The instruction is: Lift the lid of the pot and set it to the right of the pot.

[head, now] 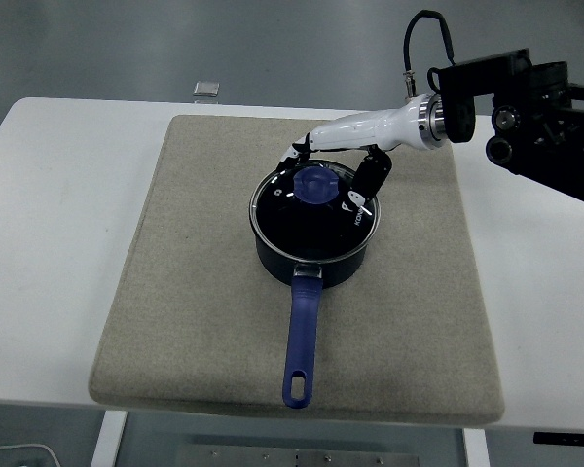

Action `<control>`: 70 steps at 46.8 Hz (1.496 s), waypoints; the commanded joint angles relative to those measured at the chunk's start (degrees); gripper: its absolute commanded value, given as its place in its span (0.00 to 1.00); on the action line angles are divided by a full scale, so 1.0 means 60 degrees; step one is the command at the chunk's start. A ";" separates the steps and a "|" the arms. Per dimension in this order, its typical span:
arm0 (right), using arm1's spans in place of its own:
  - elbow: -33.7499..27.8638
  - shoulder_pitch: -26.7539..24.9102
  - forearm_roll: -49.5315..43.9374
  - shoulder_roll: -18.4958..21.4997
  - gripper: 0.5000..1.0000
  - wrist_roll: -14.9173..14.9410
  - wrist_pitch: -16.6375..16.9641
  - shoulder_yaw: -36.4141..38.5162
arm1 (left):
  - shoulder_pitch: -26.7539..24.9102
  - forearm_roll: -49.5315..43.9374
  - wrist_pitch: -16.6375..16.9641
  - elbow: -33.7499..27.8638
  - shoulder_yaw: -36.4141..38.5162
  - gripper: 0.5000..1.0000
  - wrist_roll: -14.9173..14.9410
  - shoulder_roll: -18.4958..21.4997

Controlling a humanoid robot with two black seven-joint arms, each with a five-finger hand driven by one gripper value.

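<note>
Head view looks down on a white counter with a beige mat spread across its middle. On the mat stands a dark pot, its blue handle pointing toward the near edge of the counter. The glass pot lid sits flat on the pot's rim, and its blue knob stands at the centre.

From the right edge the right arm reaches in, black at the upper part and white along the forearm, ending in the right hand over the far side of the lid. The fingers are spread and hold nothing: the long ones stretch leftward above the lid's far rim, just behind the knob, while the thumb hangs down on the knob's right, its tip close over the glass. The knob thus lies between the long fingers and the thumb, slightly nearer the camera than the palm. Whether any fingertip touches the lid or the knob cannot be told from this angle. The lid is still seated on the pot, and the mat to the pot's right is bare.

A small grey square object lies on the counter's far edge, well apart from the mat.
</note>
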 commanded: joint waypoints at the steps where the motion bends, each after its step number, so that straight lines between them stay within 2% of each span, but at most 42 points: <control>1: 0.0000 0.0001 -0.0070 0.0002 0.77 0.0000 -0.0014 -0.0032 | 0.0005 0.0000 0.0000 0.0000 0.0000 1.00 0.0000 0.0000; 17: 0.0000 0.0016 -0.0216 -0.0013 0.61 0.0000 -0.0072 -0.0046 | -0.0010 0.0000 0.0000 0.0000 0.0000 1.00 0.0000 0.0000; 50: 0.0000 0.0133 -0.0216 0.0119 0.59 0.0044 -0.0072 -0.0046 | 0.0005 0.0000 0.0000 0.0000 0.0000 1.00 0.0000 0.0000; 58: 0.0000 0.0133 -0.0348 0.0119 0.46 0.0059 -0.0072 -0.0046 | -0.0010 0.0000 0.0000 0.0000 0.0000 1.00 0.0000 0.0000; 64: 0.0000 0.0133 -0.0377 0.0119 0.45 0.0059 -0.0072 -0.0046 | 0.0005 0.0000 0.0000 0.0000 0.0000 1.00 0.0000 0.0000; 70: 0.0000 0.0148 -0.0377 0.0119 0.37 0.0059 -0.0087 -0.0046 | 0.0005 0.0000 0.0000 0.0000 0.0000 1.00 0.0000 0.0000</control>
